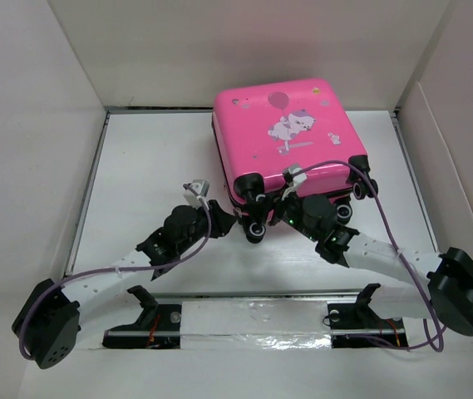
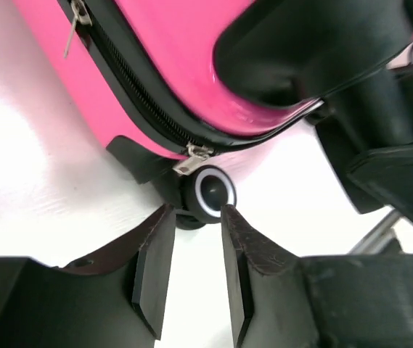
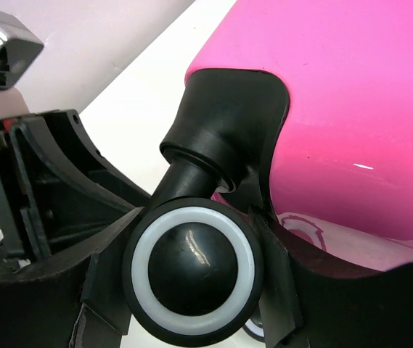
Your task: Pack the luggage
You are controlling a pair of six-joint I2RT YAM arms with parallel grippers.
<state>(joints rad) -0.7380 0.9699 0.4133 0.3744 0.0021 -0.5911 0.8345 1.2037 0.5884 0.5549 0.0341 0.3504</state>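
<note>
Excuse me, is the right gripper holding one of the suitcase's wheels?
Yes, the right gripper clamps a black wheel of the luggage between its fingers.

Left white-and-black jointed arm [image 1: 107, 278]: reaching forward and inward. Left black two-finger gripper [image 2: 195, 214]: fingers narrowly parted, gripping nothing. Right white-and-black jointed arm [image 1: 390, 256]: reaching forward and inward. Right black two-finger gripper [image 3: 191, 243]: fingers pressed against both sides of black white-ringed caster wheel [image 3: 191, 279].
</note>
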